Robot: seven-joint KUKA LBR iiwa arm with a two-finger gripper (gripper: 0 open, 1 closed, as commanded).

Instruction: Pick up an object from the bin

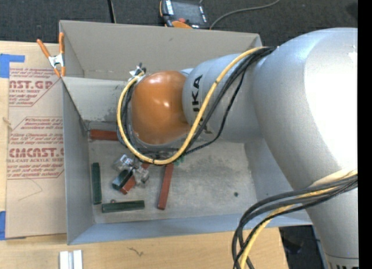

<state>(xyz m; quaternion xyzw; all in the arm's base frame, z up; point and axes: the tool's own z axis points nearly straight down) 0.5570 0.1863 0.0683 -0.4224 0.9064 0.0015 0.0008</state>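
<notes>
My gripper [133, 168] pokes out below the arm's wrist, low over the left part of the bin floor. Right under its tip lies a small dark green block with a red piece [123, 182] against it; whether the gripper touches them I cannot tell. A red-brown stick [165, 187] lies just to the right, running up and down. A dark green stick [123, 206] lies flat near the front wall. Another dark green stick [96, 183] lies along the left wall.
A second red-brown stick [103, 135] rests at the foot of the back slope, partly hidden by the wrist. The arm and its cables cover the bin's right and upper middle. Bare grey floor shows right of the red stick.
</notes>
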